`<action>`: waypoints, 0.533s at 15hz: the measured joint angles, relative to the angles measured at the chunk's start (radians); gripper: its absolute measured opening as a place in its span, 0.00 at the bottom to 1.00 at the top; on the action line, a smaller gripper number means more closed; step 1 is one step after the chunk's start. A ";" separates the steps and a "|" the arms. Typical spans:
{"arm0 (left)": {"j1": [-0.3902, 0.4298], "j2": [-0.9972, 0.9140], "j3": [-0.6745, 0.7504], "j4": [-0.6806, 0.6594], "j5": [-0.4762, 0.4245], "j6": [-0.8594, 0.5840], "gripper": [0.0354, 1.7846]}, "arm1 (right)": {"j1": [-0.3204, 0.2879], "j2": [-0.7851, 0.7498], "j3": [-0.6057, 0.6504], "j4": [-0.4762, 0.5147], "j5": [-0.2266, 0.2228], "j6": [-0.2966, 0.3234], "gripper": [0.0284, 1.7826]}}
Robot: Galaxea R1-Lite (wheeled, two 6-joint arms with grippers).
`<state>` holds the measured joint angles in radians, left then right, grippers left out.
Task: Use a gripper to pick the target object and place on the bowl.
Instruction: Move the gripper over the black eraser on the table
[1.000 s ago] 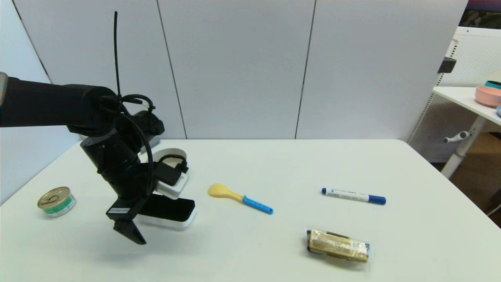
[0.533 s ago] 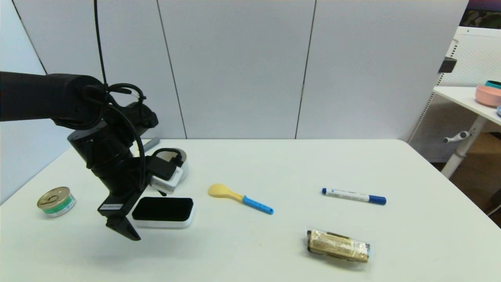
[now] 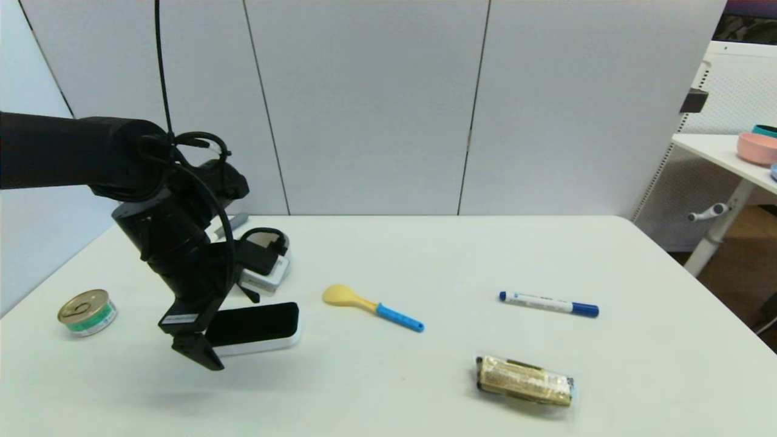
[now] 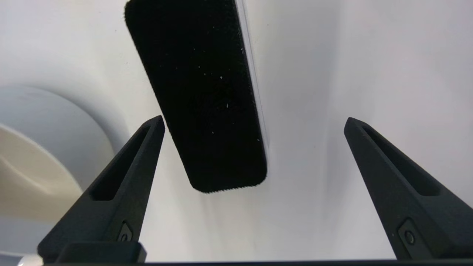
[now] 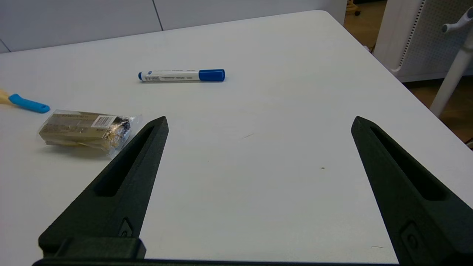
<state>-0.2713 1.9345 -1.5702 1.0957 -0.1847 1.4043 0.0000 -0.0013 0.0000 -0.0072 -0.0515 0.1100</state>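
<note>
The target object point(image 3: 258, 325), a flat block with a black top on a white base, lies on the white table point(image 3: 425, 255) at the front left. It also shows in the left wrist view point(image 4: 199, 92). My left gripper point(image 3: 203, 355) hangs over the block's left end, open and empty. In the left wrist view the gripper point(image 4: 255, 120) has the block's end between its fingers, nearer one finger, and touches nothing. The off-white bowl point(image 3: 280, 238) stands just behind the block, mostly hidden by the wrist; its rim shows in the left wrist view point(image 4: 33, 147). My right gripper point(image 5: 258, 120) is open and empty above the table's right front.
A tin can point(image 3: 88, 311) stands at the far left. A yellow spoon with a blue handle point(image 3: 370, 306) lies mid-table, a blue marker point(image 3: 548, 303) to the right, a wrapped snack bar point(image 3: 525, 380) at the front right. A pink bowl point(image 3: 757, 147) sits on a side table.
My left gripper swung left off the block, uncovering its whole top, then came back a little to the right over its left end. The block looks slightly shifted.
</note>
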 joint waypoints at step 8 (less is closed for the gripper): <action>-0.005 0.040 0.002 -0.109 0.003 -0.191 0.96 | 0.000 0.000 0.000 0.000 0.000 0.000 0.96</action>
<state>-0.2760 1.9749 -1.5679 0.9870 -0.1813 1.2128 0.0000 -0.0013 0.0000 -0.0070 -0.0515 0.1104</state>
